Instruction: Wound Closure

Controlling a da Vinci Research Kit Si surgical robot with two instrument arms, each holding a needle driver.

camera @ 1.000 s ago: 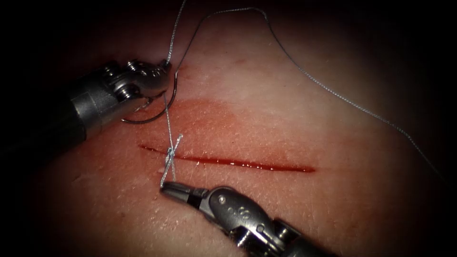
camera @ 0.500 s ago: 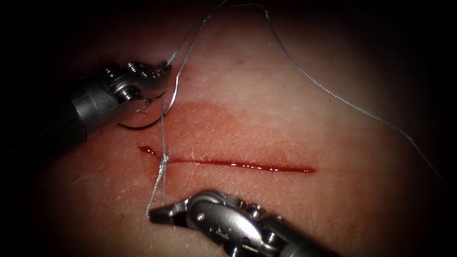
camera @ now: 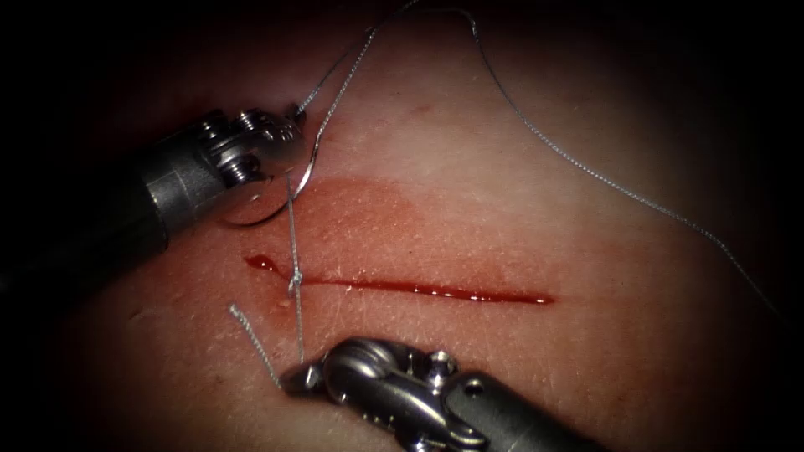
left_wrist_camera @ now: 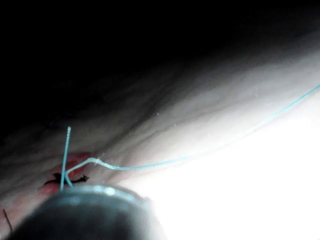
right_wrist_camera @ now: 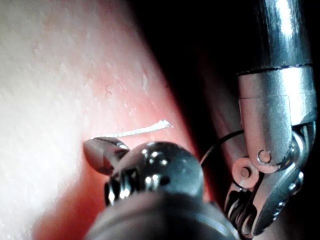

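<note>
Nearest, the right tool (camera: pixel 295 377) sits below the cut (camera: pixel 402 287), its jaws closed on the thread (camera: pixel 295 251). A short free end (camera: pixel 251 339) slants up to the left from the jaws. The thread rises nearly straight up through a knot (camera: pixel 294 279) at the cut's left end.

Farther back, the left tool (camera: pixel 289 125) grips the thread, with the curved needle (camera: pixel 311 163) beside it, clear of the tissue (camera: pixel 502 192), its arc bowing down beneath the jaws.

The right wrist view shows the left tool's clamped jaws from the side (right_wrist_camera: pixel 265 200). In the left wrist view the thread (left_wrist_camera: pixel 200 155) trails far across the tissue.
</note>
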